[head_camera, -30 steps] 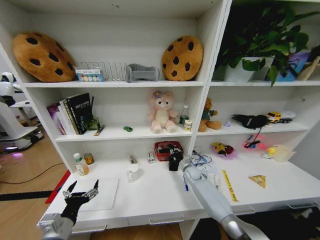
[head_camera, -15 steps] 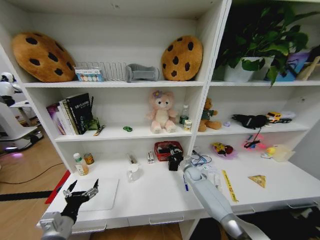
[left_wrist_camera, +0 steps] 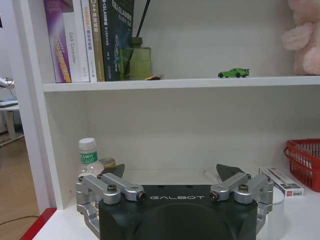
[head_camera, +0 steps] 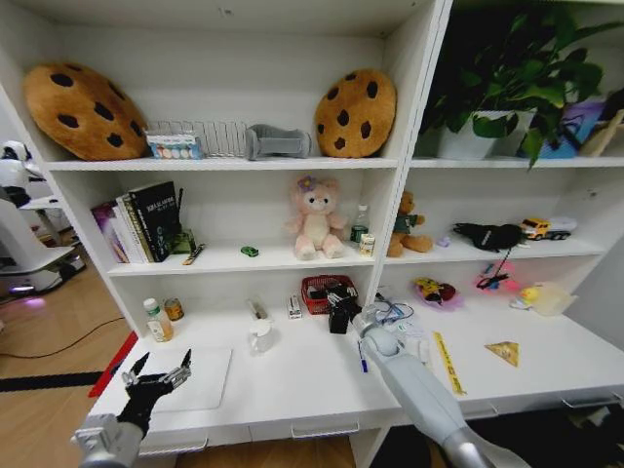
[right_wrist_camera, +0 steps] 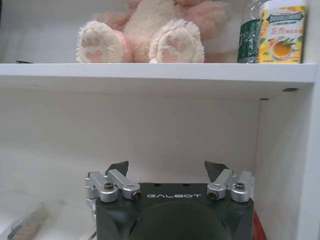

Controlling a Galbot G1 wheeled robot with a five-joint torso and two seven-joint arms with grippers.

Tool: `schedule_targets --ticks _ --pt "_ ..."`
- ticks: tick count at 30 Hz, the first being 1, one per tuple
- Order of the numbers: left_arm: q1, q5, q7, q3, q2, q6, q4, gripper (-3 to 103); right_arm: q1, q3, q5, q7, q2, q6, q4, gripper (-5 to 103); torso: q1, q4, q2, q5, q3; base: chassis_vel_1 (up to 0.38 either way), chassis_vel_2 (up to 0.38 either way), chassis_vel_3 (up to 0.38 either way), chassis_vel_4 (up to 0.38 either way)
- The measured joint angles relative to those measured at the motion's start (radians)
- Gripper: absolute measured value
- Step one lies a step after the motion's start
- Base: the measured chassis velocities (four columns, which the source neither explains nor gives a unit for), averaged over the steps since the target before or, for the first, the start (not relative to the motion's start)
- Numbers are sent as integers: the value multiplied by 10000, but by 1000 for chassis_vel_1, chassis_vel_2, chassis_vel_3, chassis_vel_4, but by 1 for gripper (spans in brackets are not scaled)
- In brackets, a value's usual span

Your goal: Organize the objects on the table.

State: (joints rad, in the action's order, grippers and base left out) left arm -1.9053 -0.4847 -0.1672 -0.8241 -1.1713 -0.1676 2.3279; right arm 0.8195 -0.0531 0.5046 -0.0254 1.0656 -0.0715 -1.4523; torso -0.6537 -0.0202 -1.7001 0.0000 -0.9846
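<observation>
My left gripper (head_camera: pixel 156 375) hangs open over the front left corner of the white table (head_camera: pixel 292 390), right beside the flat white panel (head_camera: pixel 200 380). In the left wrist view its fingertips (left_wrist_camera: pixel 116 170) stand wide apart with nothing between them. My right gripper (head_camera: pixel 341 312) is open too, reaching to the back of the table next to a red basket (head_camera: pixel 322 291); nothing is held between its fingertips (right_wrist_camera: pixel 118 167). A blue pen (head_camera: pixel 362 359) lies beside the right forearm. A yellow ruler (head_camera: pixel 448 361) and a yellow wedge (head_camera: pixel 503 352) lie further right. A green toy car (left_wrist_camera: pixel 233 73) sits on the shelf above.
A white cup (head_camera: pixel 259 336), a bottle (head_camera: pixel 156 320) and a small tin (head_camera: pixel 174 309) stand at the table's back left. Shelf boards overhang the rear of the table, carrying upright books (head_camera: pixel 141 219), a pink plush (head_camera: pixel 316 219) and cookie cushions. Drawer handles line the front edge.
The right arm has edged slightly back from the red basket. The left gripper stays where it was, still open.
</observation>
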Motion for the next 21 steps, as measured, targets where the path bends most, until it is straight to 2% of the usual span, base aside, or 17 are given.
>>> schedule_targets --ticks 1,3,4,6,11,15,18,19,21 --pt "0 0 0 0 0 0 0 100 0 0 0 0 0 0 0 84 0 0 0 0 0 0 0 0 0" --pt "37 12 -3 12 -7 0 0 100 790 -9 481 574 -463 630 -1480 95 1 3 0 2 0 0 0 0 0" --pt "37 12 -3 12 -7 0 0 100 790 -9 481 574 -463 630 -1480 95 1 3 0 2 0 0 0 0 0" --pt "21 39 -27 -24 -26 2 29 100 1496 -191 821 742 -801 1139 -2655 100 1 8 0 -1 1 0 0 0 0" --pt "84 87 -84 -16 -71 8 39 100 2647 -456 1174 952 -1154 1579 -3986 100 1 7 0 -1 1 0 0 0 0" --pt "113 93 -117 4 -95 8 39 100 3194 -704 1601 1432 -1164 1936 -4296 100 1 5 0 0 1 0 0 0 0" --pt "110 94 -128 -55 -52 8 43 100 3926 -1282 2416 2492 -1147 2986 -4393 100 1 6 0 1 1 0 0 0 0" --pt "110 94 -128 -55 -52 8 43 100 3926 -1282 2416 2492 -1147 2986 -4393 100 1 6 0 1 1 0 0 0 0" --pt "125 86 -144 -76 -33 8 55 100 4110 -1565 2971 2951 -1125 3496 -4290 100 1 4 0 0 0 0 0 0 0"
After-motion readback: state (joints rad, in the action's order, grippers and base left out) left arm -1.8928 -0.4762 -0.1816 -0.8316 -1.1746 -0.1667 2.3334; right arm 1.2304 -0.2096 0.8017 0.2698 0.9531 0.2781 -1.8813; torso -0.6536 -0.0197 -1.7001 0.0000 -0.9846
